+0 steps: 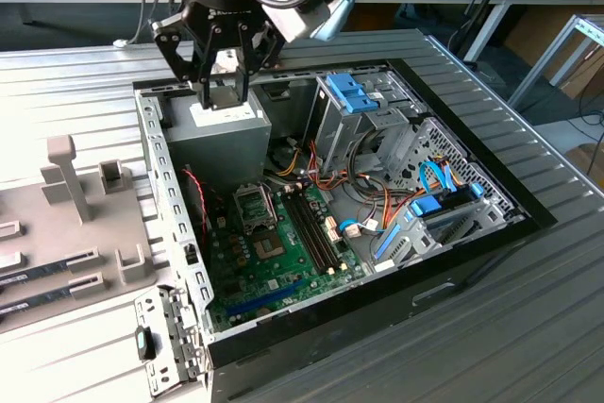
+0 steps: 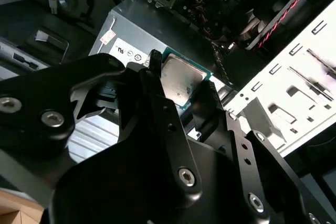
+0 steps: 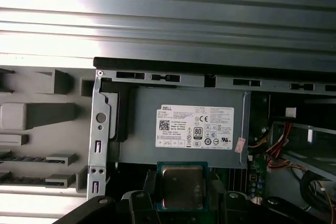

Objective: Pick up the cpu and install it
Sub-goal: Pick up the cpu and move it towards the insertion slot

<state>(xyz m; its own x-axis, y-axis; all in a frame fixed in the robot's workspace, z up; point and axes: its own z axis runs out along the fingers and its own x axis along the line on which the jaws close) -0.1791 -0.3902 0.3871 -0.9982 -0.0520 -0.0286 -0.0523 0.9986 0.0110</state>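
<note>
Holding cpu (image 2: 181, 80): jaws pinch it by opposite edges, above psu (image 3: 142, 129), well apart from socket (image 1: 255, 207). Risk: thin edge grip, cpu slips or tilts, drops onto board (image 1: 274, 271). Risk: skewed seating bends socket contacts.

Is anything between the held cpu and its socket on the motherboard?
Nothing visible blocks it. The gripper holds the cpu above the power supply; the socket sits lower, beside that box, with no cable across it.
</note>
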